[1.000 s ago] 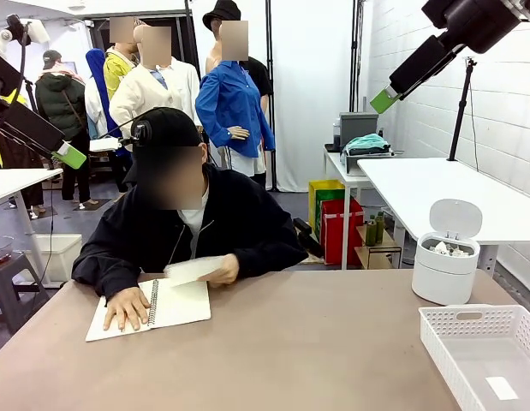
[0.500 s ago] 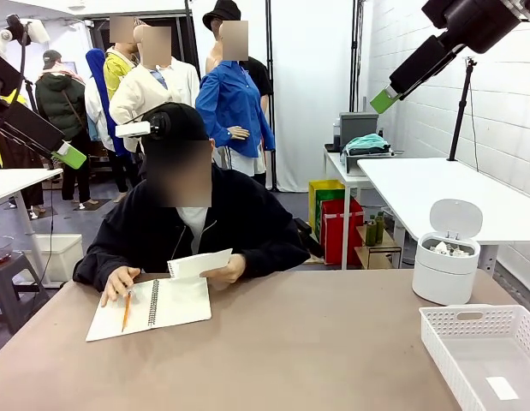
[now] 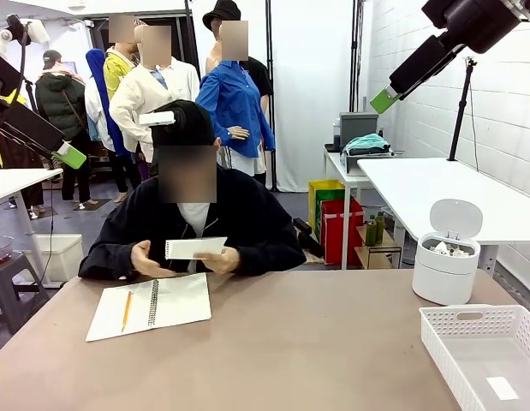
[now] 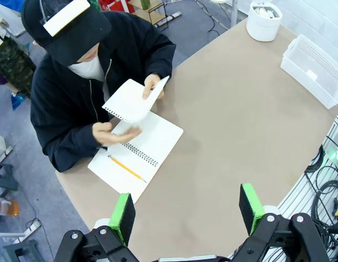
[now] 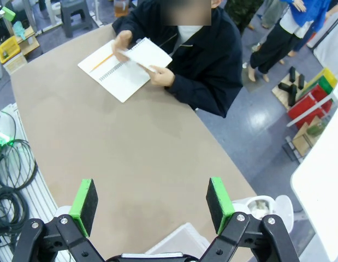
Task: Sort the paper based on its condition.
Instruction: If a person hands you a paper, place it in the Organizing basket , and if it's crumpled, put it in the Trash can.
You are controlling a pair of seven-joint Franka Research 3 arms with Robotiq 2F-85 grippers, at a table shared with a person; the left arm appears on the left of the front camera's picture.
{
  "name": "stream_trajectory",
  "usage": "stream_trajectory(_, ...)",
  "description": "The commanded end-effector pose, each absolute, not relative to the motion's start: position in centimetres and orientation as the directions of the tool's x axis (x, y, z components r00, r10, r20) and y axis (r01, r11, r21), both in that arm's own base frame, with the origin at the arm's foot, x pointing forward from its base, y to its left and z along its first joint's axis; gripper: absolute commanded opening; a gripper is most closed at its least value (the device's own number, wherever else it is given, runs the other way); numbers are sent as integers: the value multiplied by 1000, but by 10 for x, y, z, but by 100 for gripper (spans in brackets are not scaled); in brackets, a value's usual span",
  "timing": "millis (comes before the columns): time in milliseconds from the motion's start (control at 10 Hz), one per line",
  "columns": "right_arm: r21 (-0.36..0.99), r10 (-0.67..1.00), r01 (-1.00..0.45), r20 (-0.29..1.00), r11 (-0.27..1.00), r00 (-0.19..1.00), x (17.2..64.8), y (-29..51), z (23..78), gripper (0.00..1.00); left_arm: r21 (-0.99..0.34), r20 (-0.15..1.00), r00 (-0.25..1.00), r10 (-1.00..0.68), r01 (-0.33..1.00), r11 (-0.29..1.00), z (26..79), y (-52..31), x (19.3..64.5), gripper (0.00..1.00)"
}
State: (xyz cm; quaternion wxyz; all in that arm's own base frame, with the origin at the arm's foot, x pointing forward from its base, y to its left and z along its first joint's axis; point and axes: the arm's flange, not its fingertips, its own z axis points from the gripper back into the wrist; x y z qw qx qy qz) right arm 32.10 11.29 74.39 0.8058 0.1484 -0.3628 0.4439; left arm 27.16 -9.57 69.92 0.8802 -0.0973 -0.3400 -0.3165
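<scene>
Hovering high: left gripper and right gripper, my jaws spread wide, both empty. One paper sheet: held in the person's hands above the notebook, well apart from me. Likely light, limp, tearable; pinch a free edge.

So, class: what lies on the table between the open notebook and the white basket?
Nothing: in the front view, bare table separates the notebook and basket.

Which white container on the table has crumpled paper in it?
The round bin, lid flipped up, at far right, shows wads inside; the slotted basket beside it holds just a flat slip.
</scene>
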Motion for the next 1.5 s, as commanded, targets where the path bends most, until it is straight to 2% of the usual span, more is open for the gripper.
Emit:
stream_trajectory(0, -78, 612, -826, 711, 559, 346, 321, 113, 743, 100, 44, 660, 570, -490, 622, 782, 699, -95, 272, 100)
stream_trajectory(1400, -78, 612, -826, 711, 559, 346, 321, 113, 743, 100, 44, 660, 570, -490, 622, 782, 699, -95, 272, 100)
